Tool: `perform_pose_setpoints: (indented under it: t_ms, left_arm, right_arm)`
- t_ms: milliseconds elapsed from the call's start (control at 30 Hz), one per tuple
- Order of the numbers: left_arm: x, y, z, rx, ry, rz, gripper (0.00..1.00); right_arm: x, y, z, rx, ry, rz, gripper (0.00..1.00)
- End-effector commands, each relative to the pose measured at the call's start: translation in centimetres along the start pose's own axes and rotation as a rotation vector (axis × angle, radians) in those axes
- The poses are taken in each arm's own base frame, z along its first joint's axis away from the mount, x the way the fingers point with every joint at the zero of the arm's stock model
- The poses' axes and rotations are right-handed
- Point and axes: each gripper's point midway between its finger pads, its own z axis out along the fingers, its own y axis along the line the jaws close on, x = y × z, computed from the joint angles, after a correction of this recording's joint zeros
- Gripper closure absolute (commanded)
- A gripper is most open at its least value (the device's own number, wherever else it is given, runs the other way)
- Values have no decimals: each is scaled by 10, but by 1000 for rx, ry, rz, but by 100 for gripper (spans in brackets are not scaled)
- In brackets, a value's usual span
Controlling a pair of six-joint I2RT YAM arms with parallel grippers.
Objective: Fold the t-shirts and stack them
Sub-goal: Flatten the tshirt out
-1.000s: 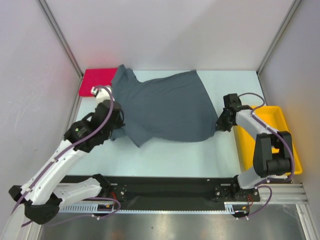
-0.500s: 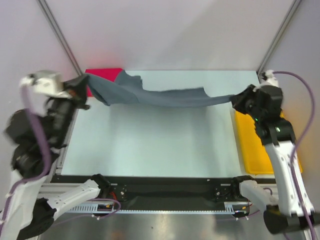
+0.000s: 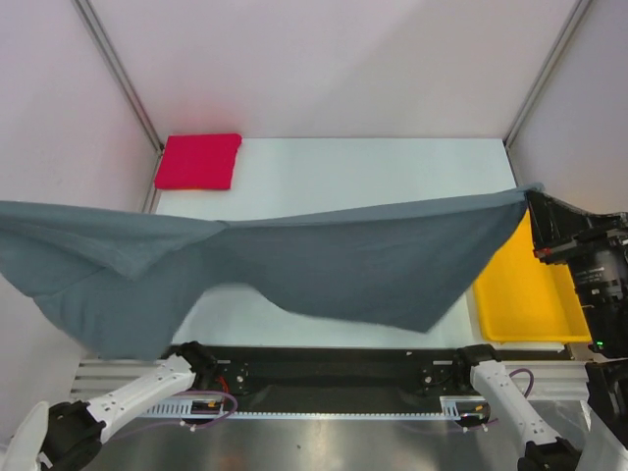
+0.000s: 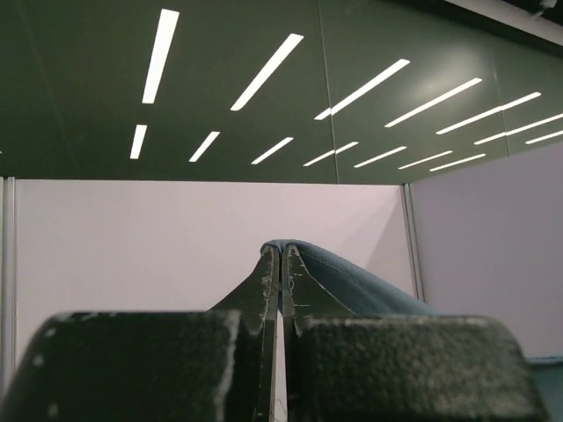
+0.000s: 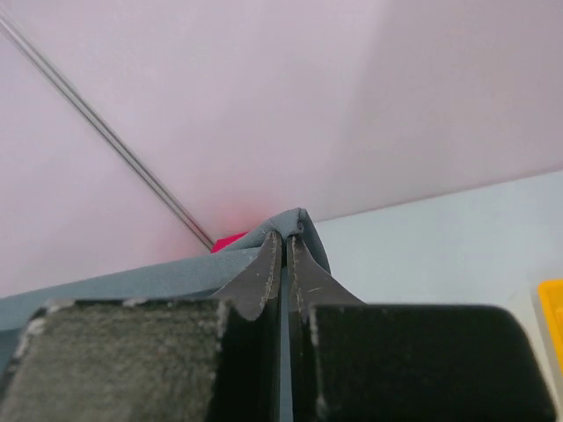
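While grey t-shirt (image 3: 324, 260) hangs stretched midair, left claw (image 4: 280, 257) and right claw (image 5: 286, 244) clamp its edges.

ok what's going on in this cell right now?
Both arms hold the grey t-shirt up above the table, stretched wide between them. The left tool is shut on one end of the cloth and the right tool on the other, over by the yellow tray. The shirt hangs spread out, not yet folded. The red t-shirt lies folded at the table's far left corner.
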Motion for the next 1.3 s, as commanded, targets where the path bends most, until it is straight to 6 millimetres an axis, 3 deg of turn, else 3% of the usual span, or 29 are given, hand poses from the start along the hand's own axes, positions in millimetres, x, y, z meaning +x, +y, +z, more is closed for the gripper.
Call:
perform_pose_setpoints:
  t_ms: [0,67,100,133,200,233,267,300,333,367,400,433,467,533,567,600,667,700,733,800,867,1000,1133,1200,1267]
  left_arm:
    - [34,-6,36,12,50,73,100]
    - [68,-5,52,-2,133,133,100]
    - [100,-7,64,-10,201,162,100]
    - [144,-5,70,-41,295,202,100]
    - [201,-1,74,-64,406,315,100]
    - [259,-1,73,-97,498,366,100]
    - [284,4,71,-112,535,419,100]
    - [312,8,69,-115,575,446,100]
    - [361,10,64,-111,641,455,100]
    - [389,28,58,-143,678,449,100]
    - [403,35,62,-160,652,448,100]
    - [444,42,44,-162,714,447,100]
    - [489,49,32,-141,776,442,100]
    - [542,58,16,-158,816,446,100]
    - [588,66,-1,-173,897,439,100]
    - [614,70,-10,-176,943,437,100]
    - [644,85,-12,-235,960,445,100]
    - [686,91,-35,-255,1036,444,100]
    - [695,95,-29,-264,1038,433,100]
    - [737,103,-55,-288,1129,399,100]
    - [752,108,-56,-291,1139,384,100]
    - [777,124,-76,-349,1192,343,100]
    - [777,133,-67,-415,1193,292,100]
    - [765,140,-63,-471,1181,311,100]
    - [733,150,-38,-566,1124,304,100]
  right_arm:
    - [12,-16,18,91,74,-2,100]
    - [28,-28,34,140,125,-2,100]
    - [34,-34,39,156,137,-6,100]
    - [57,-48,51,193,194,-13,100]
    - [79,-63,68,221,231,-23,100]
    - [107,-81,77,263,288,-23,100]
    - [126,-92,88,285,321,-16,100]
    - [132,-96,102,282,304,-12,100]
    - [146,-103,112,284,324,-9,100]
    - [179,-123,125,328,394,-3,100]
    - [185,-129,139,334,385,-10,100]
    - [197,-137,149,338,393,-24,100]
    - [233,-160,160,379,464,-39,100]
    - [251,-181,186,380,446,-57,100]
    - [288,-203,198,397,526,-61,100]
    - [292,-209,213,383,504,-75,100]
    - [312,-229,229,404,541,-57,100]
    - [329,-245,243,416,568,-60,100]
    - [334,-254,250,428,578,-71,100]
    - [351,-274,257,460,628,-86,100]
    - [365,-296,272,491,662,-92,100]
    - [394,-308,284,480,785,-74,100]
    - [401,-315,288,502,816,-71,100]
    - [401,-317,286,529,824,-67,100]
    - [397,-319,283,559,832,-79,100]
